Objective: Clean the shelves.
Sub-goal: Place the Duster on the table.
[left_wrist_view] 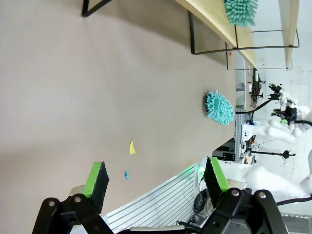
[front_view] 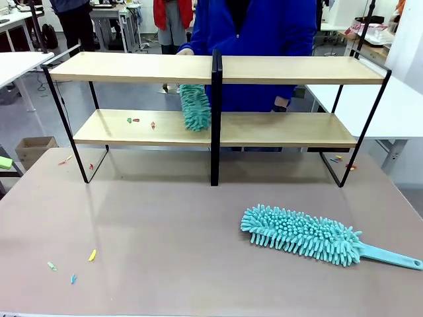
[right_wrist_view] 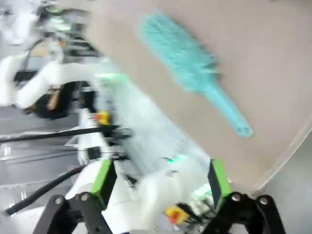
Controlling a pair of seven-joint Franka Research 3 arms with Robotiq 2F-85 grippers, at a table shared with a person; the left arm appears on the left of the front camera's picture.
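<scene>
The shelves (front_view: 139,68) stand across the far half of the table, two light-wood boards in a black frame; their edge (left_wrist_view: 209,22) also runs along the top of the left wrist view. A person in blue behind them holds a teal duster (front_view: 195,107) on the lower board. Small coloured scraps (front_view: 134,121) lie on that board's left part. A second teal duster (front_view: 304,233) lies flat on the table at front right, handle pointing right, and shows blurred in the right wrist view (right_wrist_view: 187,63). My left gripper (left_wrist_view: 156,178) is open above the table. My right gripper (right_wrist_view: 163,178) is open, holding nothing.
Loose scraps (front_view: 91,255) lie near the table's front left corner, and others (front_view: 65,160) by the shelves' left foot and right foot (front_view: 337,158). White tables (front_view: 16,63) flank both sides. A cardboard box (front_view: 34,148) sits on the floor at left.
</scene>
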